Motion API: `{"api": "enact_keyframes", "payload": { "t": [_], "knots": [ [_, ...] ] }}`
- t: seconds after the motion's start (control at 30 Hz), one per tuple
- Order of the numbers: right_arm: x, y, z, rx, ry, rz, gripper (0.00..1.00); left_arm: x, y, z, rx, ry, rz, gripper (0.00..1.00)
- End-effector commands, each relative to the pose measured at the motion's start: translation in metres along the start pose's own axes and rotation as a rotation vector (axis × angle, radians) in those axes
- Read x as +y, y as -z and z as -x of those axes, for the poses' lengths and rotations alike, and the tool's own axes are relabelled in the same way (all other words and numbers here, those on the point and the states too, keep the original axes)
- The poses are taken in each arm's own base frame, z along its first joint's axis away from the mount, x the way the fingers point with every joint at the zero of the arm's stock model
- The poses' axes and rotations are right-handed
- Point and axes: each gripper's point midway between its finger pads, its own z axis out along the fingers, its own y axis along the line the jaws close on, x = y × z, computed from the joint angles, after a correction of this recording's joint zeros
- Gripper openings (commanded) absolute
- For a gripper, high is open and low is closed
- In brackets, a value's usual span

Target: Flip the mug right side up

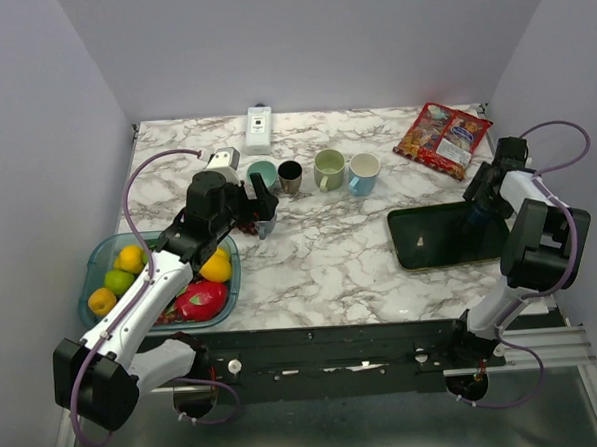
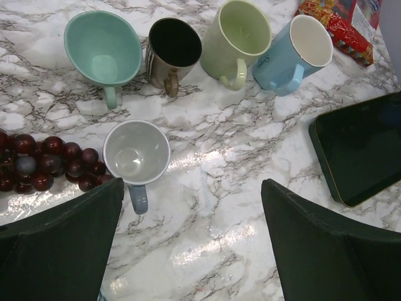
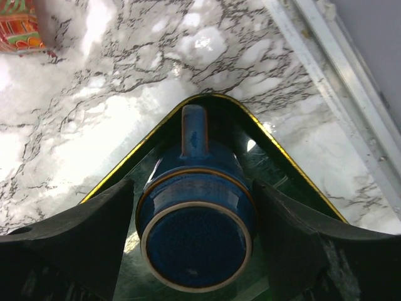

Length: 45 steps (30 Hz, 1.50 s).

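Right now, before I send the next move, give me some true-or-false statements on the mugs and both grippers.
1. The dark blue ceramic mug stands base-up on the dark green tray. True.
2. The right gripper has a finger on each side of that mug. True; whether they touch it cannot be told.
3. The left gripper grips the grey-white mug. False: it is open, and that mug stands free ahead of it, mouth up.
4. Every mug in the back row is upside down. False: the teal mug, metallic brown mug, pale green mug and light blue mug show open mouths.
5. The dark red grapes lie in the tray. False: they lie on the marble table beside the grey-white mug.
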Motion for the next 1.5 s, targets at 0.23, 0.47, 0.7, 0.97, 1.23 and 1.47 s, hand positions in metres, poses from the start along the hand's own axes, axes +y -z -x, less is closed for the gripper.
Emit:
{"api": "enact_keyframes", "payload": {
  "t": [0.23,0.47,0.7,0.97,1.23,1.47],
  "knots": [
    [0.04,0.01,-0.023,0.109,-0.004,0.241,0.48,0.0,0.005,-0.005,-0.025,0.035,-0.03,0.99],
    [0.066,0.038,-0.03,0.098,0.027,0.334,0.23,-0.004,0.004,-0.009,-0.017,0.051,-0.057,0.99],
    [0.114,0.088,-0.056,0.097,0.108,0.513,0.09,-0.018,0.0,-0.01,0.009,0.057,-0.131,0.99],
    [0.171,0.217,-0.08,0.063,0.132,1.098,0.01,-0.058,0.009,-0.005,0.017,0.032,-0.353,0.99],
    [0.185,0.365,-0.073,-0.09,0.193,1.613,0.01,-0.125,0.035,0.017,0.0,0.08,-0.729,0.99],
    [0.19,0.46,-0.082,-0.183,0.254,1.897,0.01,-0.193,0.082,0.049,-0.096,0.049,-0.967,0.99]
  ]
}}
